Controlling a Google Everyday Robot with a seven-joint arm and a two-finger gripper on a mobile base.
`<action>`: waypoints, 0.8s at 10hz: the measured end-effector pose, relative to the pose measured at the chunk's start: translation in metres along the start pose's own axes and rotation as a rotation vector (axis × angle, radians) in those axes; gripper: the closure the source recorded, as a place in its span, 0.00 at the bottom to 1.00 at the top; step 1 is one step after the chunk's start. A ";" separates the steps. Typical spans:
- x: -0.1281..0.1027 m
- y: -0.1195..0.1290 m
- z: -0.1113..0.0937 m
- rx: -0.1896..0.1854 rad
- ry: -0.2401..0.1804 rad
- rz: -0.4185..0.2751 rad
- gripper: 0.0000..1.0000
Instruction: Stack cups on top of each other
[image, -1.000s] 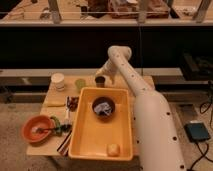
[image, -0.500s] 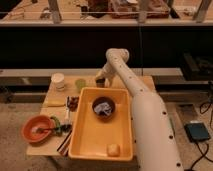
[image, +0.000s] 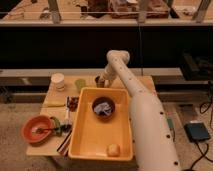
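From my seat, the big yellow plastic tub (image: 87, 145) takes up most of the light wooden table (image: 144, 82). Its rim runs close to the table's 6 o'clock edge. Open table surface shows only as a band along 12 o'clock and a strip down the 9 o'clock side.

The 9 o'clock strip is crowded. A round orange bowl (image: 37, 129) sits toward 8 o'clock, with small utensils and scraps (image: 67, 112) between it and the tub wall. Inside the tub, a wide dark bowl (image: 103, 106) lies toward 12 o'clock and a small pale lump (image: 114, 149) toward 6 o'clock.

The three cups stand in a row along the 12 o'clock band, each apart from the next and none stacked. The pale yellow cup (image: 58, 81) is at about 10 o'clock, and the light green cup (image: 80, 84) is at 11 o'clock, near the tub's far corner. The dark brownish-grey cup (image: 98, 80) stands at 12 o'clock, just beyond the tub's far rim.

The white arm (image: 145, 120) comes in from 5 o'clock and covers the table's whole 3 o'clock side. It bends at the far edge and brings the gripper (image: 102, 80) down at the dark brownish-grey cup. The gripper and this cup overlap from here. I cannot tell how wide it stands or whether it has hold of the cup.

A grey ledge (image: 30, 76) runs right behind the table's 12 o'clock edge.
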 end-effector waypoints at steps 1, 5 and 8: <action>-0.003 -0.001 0.004 0.000 -0.012 0.007 0.58; -0.004 -0.002 -0.001 0.020 -0.020 0.044 0.96; -0.001 -0.013 -0.026 0.071 -0.015 0.071 1.00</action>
